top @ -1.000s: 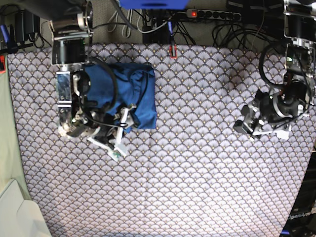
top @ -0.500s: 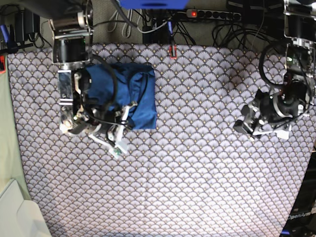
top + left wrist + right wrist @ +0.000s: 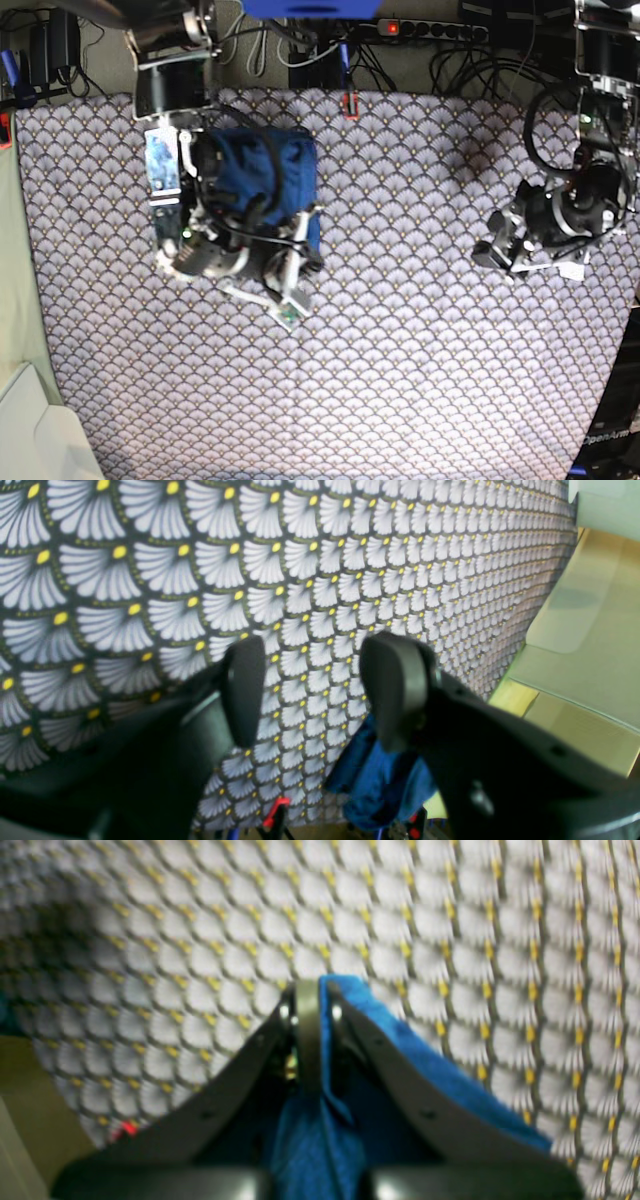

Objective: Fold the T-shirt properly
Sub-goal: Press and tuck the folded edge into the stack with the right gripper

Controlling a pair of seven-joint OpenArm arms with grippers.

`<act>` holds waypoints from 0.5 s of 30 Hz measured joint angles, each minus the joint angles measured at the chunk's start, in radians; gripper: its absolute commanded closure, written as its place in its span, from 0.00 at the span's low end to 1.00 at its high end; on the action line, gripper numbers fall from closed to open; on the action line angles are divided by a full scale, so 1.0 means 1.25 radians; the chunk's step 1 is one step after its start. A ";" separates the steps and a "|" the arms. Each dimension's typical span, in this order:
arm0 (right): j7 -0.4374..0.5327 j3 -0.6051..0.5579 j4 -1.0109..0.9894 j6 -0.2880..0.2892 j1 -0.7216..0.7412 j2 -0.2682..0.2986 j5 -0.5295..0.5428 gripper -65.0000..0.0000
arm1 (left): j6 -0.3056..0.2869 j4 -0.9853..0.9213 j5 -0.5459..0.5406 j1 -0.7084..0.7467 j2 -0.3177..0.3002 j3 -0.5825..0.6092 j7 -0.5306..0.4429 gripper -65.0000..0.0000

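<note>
My right gripper (image 3: 314, 990) pinches the soft, light T-shirt (image 3: 265, 180) at its edge; left gripper (image 3: 320, 690) hangs apart, holding nothing.

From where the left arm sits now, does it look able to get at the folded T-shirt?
Probably yes. The left gripper hangs open and empty far across the patterned cloth from the T-shirt. Nothing lies between, though the right gripper, shut on the shirt's edge, crowds its near side.

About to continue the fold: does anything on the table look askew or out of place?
Nothing spilled or damaged. The T-shirt is a compact bundle near the patterned tablecloth's far edge, its near corner pinched in the right gripper.
</note>
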 measured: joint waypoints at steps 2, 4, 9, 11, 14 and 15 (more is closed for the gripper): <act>0.001 -0.009 0.004 0.000 -0.004 -0.012 0.000 1.00 | 0.000 0.000 0.000 0.000 0.000 0.000 0.000 0.48; 0.001 -0.011 0.004 0.000 -0.008 -0.018 0.002 1.00 | 0.000 0.000 0.000 0.003 0.000 0.000 0.000 0.48; 0.011 -0.003 -0.052 0.000 0.004 -0.018 -0.008 1.00 | 0.000 0.000 0.000 0.011 0.000 0.000 0.000 0.48; 0.026 -0.006 -0.065 0.000 0.005 -0.008 -0.005 1.00 | 0.000 0.001 0.000 0.009 -0.001 0.000 0.000 0.48; 0.038 -0.003 -0.069 0.000 0.005 0.012 -0.004 1.00 | 0.000 0.000 0.000 0.011 -0.002 0.000 0.001 0.48; 0.037 -0.002 -0.069 0.000 0.005 0.015 -0.006 0.98 | 0.000 0.000 0.000 0.011 -0.002 0.000 0.000 0.48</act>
